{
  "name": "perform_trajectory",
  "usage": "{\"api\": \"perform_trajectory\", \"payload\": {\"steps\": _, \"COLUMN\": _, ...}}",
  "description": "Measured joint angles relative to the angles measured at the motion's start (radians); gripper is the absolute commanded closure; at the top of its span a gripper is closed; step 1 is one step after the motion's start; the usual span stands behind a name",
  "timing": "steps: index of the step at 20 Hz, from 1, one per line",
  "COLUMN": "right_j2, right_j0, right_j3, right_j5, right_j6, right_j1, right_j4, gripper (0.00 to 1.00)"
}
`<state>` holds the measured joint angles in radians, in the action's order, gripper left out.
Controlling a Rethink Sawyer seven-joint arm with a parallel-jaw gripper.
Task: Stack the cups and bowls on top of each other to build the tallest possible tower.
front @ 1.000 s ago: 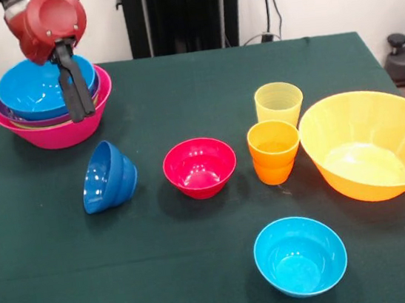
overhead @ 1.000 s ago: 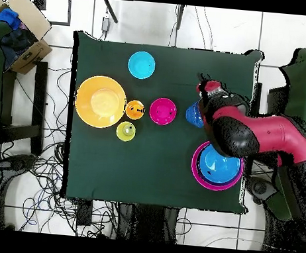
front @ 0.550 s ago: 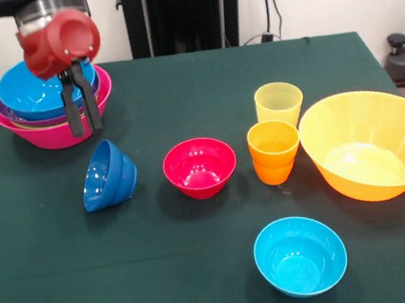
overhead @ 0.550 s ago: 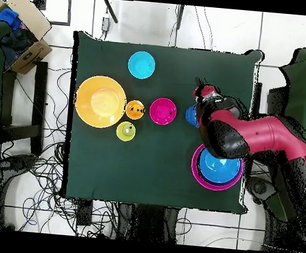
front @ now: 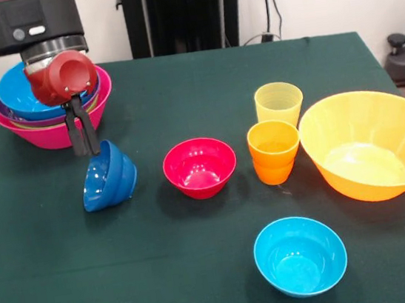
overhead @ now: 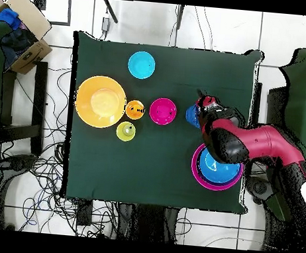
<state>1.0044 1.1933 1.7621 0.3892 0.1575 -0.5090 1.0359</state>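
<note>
My gripper [front: 84, 146] hangs open and empty, its black fingertips just above the upper rim of the dark blue bowl [front: 109, 177], which lies tipped on its side. Behind it stands the tower [front: 52, 115]: a large pink bowl with green and purple rims showing and a sky blue bowl [front: 27, 92] on top. A red bowl [front: 199, 167], an orange cup [front: 273, 149], a pale yellow cup [front: 279, 102], a large orange bowl [front: 370, 146] and a cyan bowl [front: 300, 256] stand apart on the cloth. From overhead, the arm [overhead: 250, 144] partly covers the tower [overhead: 216, 170].
The green table [front: 205, 285] ends close to the left of the tower. In the overhead view a cardboard box [overhead: 21, 30] sits off the table's corner and cables [overhead: 39, 168] lie on the floor beside it.
The gripper has come off the tower, moving down and toward the front, and now hangs at the dark blue bowl. No bowl or cup has moved.
</note>
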Motion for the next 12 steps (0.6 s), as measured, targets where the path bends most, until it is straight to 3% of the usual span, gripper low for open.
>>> {"api": "perform_trajectory", "payload": {"steps": 9, "right_j2": -0.011, "right_j0": 0.006, "right_j3": -0.013, "right_j5": 0.004, "right_j6": 0.0, "right_j1": 0.058, "right_j4": -0.004, "gripper": 0.0}}
{"api": "perform_trajectory", "payload": {"steps": 12, "right_j2": -0.018, "right_j0": 0.006, "right_j3": -0.029, "right_j5": 0.05, "right_j6": 0.0, "right_j1": 0.089, "right_j4": -0.058, "gripper": 0.0}}
